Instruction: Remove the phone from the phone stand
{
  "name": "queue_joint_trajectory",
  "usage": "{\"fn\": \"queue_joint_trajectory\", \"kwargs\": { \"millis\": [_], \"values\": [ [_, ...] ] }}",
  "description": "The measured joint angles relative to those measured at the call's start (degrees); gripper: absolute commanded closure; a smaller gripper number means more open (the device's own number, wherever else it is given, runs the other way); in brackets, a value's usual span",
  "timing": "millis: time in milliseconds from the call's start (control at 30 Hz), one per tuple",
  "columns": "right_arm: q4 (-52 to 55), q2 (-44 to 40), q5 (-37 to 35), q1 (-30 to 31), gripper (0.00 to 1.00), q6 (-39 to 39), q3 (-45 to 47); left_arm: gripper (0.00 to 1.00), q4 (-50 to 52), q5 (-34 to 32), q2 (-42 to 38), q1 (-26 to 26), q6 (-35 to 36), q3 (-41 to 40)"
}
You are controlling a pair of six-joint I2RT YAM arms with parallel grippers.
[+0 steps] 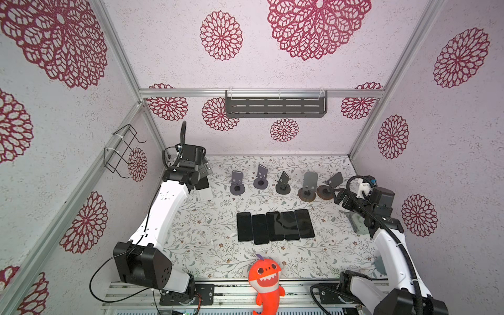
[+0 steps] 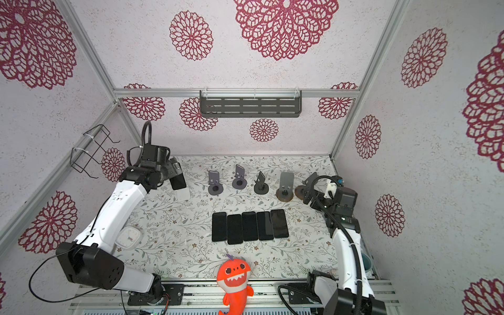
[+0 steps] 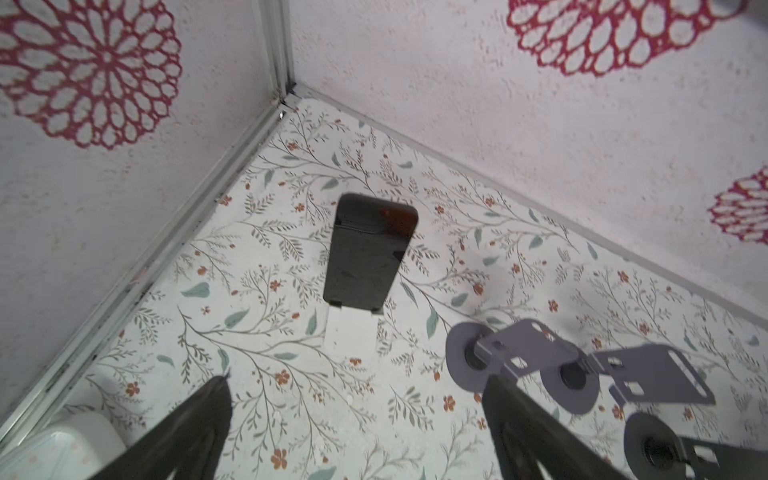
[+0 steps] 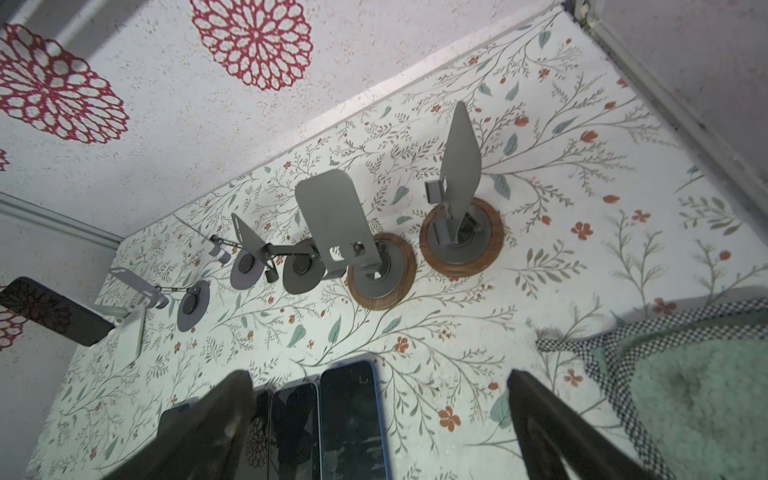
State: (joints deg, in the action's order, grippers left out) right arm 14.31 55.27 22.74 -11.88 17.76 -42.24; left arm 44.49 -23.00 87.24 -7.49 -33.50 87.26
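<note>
The flowered tabletop (image 1: 207,245) carries a row of five dark phones (image 1: 275,226) lying flat side by side at its middle. In front of that row, at the near edge, lies an orange shark toy (image 1: 266,275). Behind the row stands a line of five empty stands (image 1: 283,183), the two right-hand ones on wooden bases. Right of the row lies a green cloth (image 4: 685,374) with a checked border, partly behind the right arm in both top views. Left of the row a white clock (image 2: 128,237) shows in one top view and the left wrist view, half covered by the left arm.

Behind and left of the row, near the back corner, the phone (image 3: 370,253) leans upright on the white phone stand (image 3: 353,332), screen dark.

The left gripper (image 3: 357,378) is spread wide and holds nothing; its fingers are blurred, short of the phone, with nothing between. The right gripper (image 4: 379,374) is also wide apart and empty, above the row's right end.
</note>
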Motion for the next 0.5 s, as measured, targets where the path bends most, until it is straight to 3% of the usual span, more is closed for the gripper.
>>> {"fn": "queue_joint_trajectory", "kwargs": {
  "millis": [300, 500],
  "values": [
    [2.4, -4.6, 0.7, 2.7, 0.01, 1.4, 2.3, 0.02, -9.7, -1.0, 8.0, 6.5, 4.3, 1.0],
    [3.6, -5.8, 1.3, 2.7, 0.01, 1.5, 4.1, 0.02, -13.6, 1.3, 15.5, 7.9, 5.5, 6.4]
  ]
}}
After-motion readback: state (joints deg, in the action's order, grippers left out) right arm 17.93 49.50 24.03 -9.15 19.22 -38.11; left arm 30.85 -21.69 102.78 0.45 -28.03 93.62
